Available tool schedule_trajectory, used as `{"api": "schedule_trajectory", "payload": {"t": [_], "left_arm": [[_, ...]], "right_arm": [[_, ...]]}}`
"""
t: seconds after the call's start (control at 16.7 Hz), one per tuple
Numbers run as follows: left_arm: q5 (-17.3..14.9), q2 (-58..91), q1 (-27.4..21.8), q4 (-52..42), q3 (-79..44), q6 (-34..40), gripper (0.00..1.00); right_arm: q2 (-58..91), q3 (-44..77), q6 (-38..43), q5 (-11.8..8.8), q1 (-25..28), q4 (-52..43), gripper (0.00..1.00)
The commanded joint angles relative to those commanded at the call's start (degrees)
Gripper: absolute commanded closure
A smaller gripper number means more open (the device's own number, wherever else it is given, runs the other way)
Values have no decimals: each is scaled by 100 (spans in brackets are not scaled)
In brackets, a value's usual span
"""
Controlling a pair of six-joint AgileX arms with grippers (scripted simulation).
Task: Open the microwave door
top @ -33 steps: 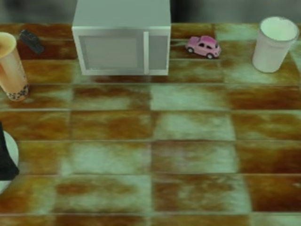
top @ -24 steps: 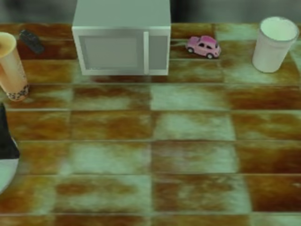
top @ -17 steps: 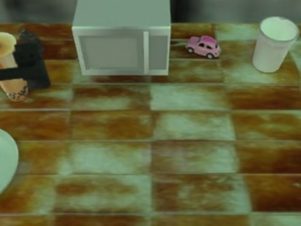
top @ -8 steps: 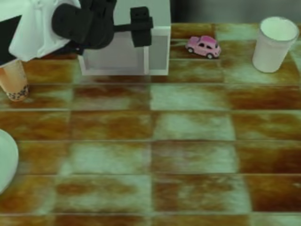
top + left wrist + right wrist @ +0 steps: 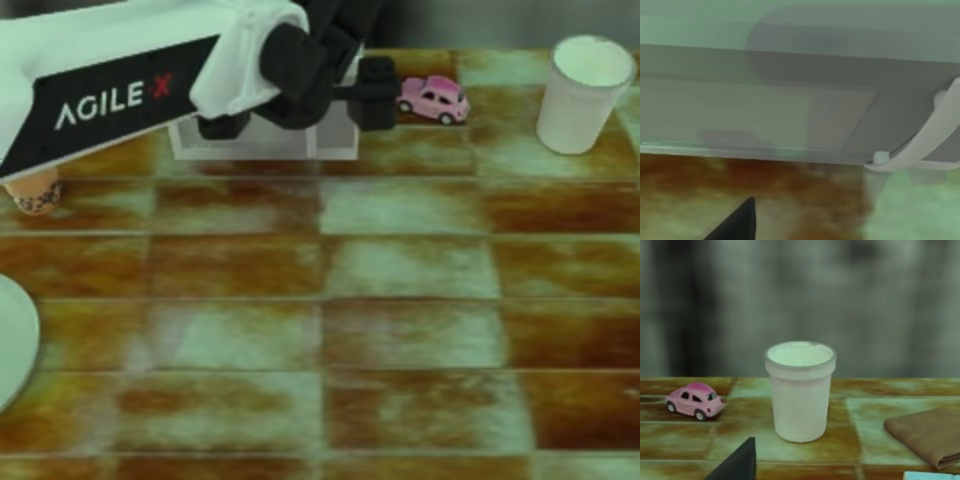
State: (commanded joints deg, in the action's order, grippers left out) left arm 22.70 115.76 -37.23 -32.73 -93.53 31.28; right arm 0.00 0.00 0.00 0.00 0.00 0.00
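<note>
The left arm reaches across the back of the tabletop (image 5: pixel 400 300), its left end effector (image 5: pixel 377 93) hanging just off the front right corner of the microwave (image 5: pixel 335 140), with the pink toy car (image 5: pixel 433 98) just beyond it and the white cup (image 5: pixel 583 95) further out the same way. Whether its fingers are spread or closed I cannot tell; it has hold of nothing that I can see. The microwave door (image 5: pixel 755 120) looks shut, flat against the front, and the left wrist view sits close to it, the curved pale handle (image 5: pixel 930 135) off to one side. This reads as the approach step. Next it needs to line up on that handle, close around it and swing outward. The right arm is parked, facing the cup.
</note>
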Motion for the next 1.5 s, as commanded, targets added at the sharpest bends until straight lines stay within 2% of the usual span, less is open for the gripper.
{"api": "schedule_trajectory", "payload": {"t": [0.3, 0.66, 0.96, 1.5], "left_arm": [[-15, 9, 30, 26, 5, -15, 0], [-196, 1085, 310, 699, -455, -280, 0], [-237, 1248, 375, 839, -532, -338, 0], [-237, 1248, 375, 839, -532, -338, 68]], "right_arm": [[0, 0, 0, 0, 0, 0, 0], [0, 0, 0, 0, 0, 0, 0], [0, 0, 0, 0, 0, 0, 0], [0, 0, 0, 0, 0, 0, 0]]}}
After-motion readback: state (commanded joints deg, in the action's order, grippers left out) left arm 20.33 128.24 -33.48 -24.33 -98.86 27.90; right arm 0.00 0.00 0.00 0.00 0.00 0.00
